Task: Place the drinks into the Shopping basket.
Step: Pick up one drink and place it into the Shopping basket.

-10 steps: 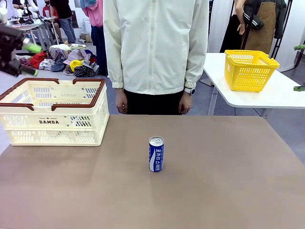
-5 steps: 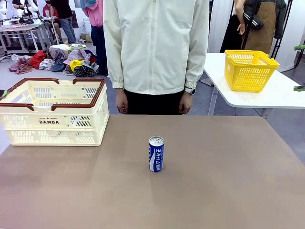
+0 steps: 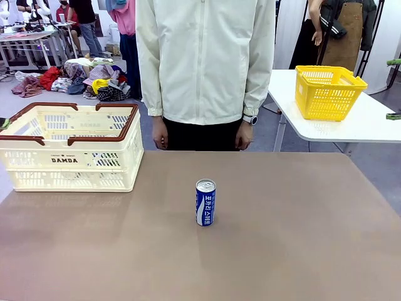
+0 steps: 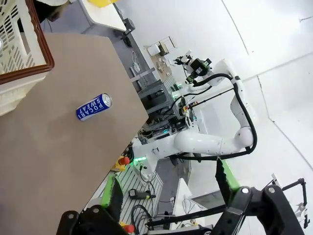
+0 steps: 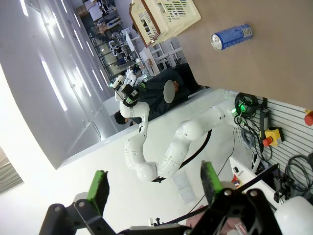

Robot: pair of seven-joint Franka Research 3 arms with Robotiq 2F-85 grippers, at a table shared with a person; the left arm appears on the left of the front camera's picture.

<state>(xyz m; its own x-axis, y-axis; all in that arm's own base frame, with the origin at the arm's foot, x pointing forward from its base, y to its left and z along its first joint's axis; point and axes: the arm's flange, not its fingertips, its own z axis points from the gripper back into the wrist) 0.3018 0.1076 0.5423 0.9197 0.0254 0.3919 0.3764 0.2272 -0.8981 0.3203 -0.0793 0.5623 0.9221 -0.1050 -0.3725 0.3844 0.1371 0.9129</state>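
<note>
Front view: Shopping basket [image 3: 69, 150] far-left; can [image 3: 205, 202] upright mid-table.

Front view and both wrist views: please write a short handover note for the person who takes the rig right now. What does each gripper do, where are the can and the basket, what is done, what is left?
Left gripper: open, holds nothing, raised off the table.
Right gripper: open, holds nothing, also raised.
Pocari Sweat can: upright near the middle of the table, nothing touching it.
DAMDA shopping basket: on the table's far left corner, well apart from the can; the end of a can can be seen in it.
Person: at the far edge, hands hanging down.
Done: a can is in the basket.
Left: grasp the can and place it in the basket.
</note>
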